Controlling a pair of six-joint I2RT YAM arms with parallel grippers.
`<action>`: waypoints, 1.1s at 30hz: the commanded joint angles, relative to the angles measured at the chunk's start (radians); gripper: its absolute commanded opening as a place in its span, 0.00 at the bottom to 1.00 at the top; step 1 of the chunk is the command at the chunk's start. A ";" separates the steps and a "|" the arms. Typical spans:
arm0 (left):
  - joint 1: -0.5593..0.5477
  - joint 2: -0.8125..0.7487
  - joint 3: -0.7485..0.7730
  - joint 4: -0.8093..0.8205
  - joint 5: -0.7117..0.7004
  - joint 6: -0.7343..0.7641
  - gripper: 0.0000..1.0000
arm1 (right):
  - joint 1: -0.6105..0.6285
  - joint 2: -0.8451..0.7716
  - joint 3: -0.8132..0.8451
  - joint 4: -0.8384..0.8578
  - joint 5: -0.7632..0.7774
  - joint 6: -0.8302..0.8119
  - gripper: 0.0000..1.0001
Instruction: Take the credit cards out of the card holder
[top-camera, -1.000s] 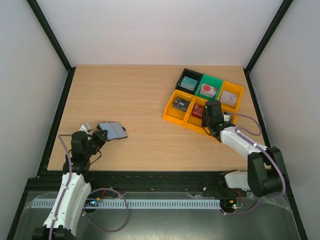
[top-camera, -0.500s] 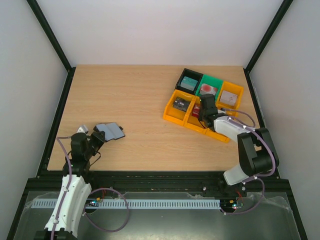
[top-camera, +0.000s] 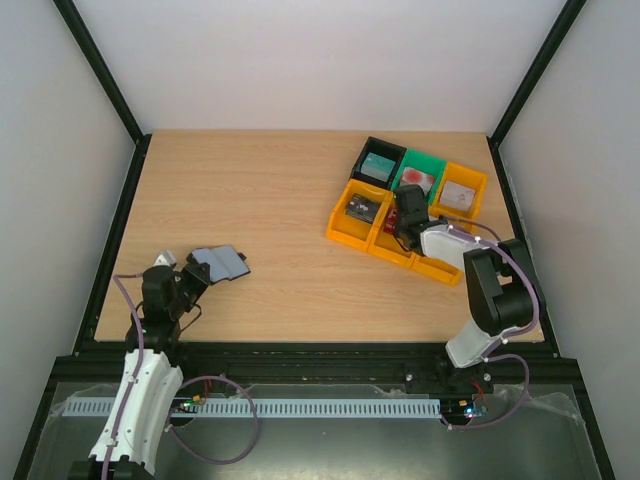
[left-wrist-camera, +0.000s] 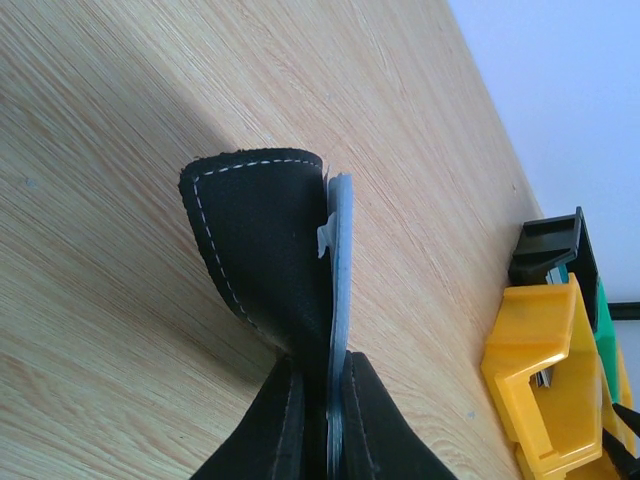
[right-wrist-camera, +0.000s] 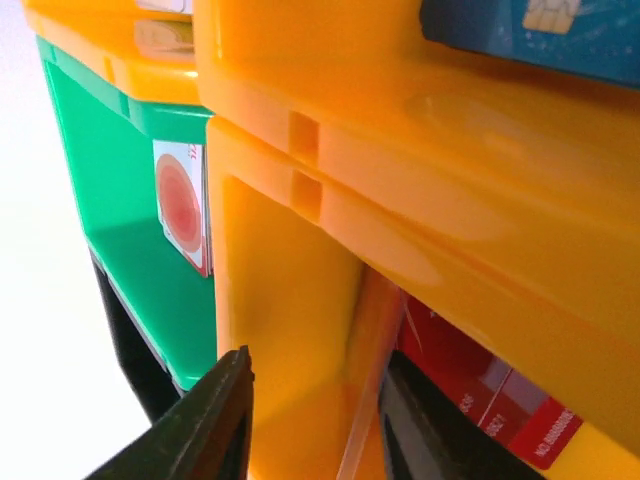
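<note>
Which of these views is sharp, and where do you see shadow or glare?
Top external view: sharp and evenly lit. Left wrist view: the card holder is crisp and throws a broad dark shadow on the table beside it. Right wrist view: the yellow bin sits very close, with glossy highlights on its wall and the background washed out white at left.

Overhead camera looks down across table (top-camera: 280, 200); both wrist cameras sit close, seemingly sharing yellow bins (left-wrist-camera: 530, 370).
</note>
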 joint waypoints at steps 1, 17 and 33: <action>0.010 0.003 -0.011 0.007 -0.008 -0.008 0.02 | 0.000 0.013 0.036 -0.035 0.058 -0.005 0.47; 0.011 0.034 -0.007 0.006 -0.009 -0.003 0.02 | -0.005 -0.257 0.122 -0.172 0.068 -0.301 0.99; -0.124 0.348 0.038 0.341 0.265 0.140 0.49 | -0.064 -0.731 -0.104 0.021 0.035 -1.616 0.99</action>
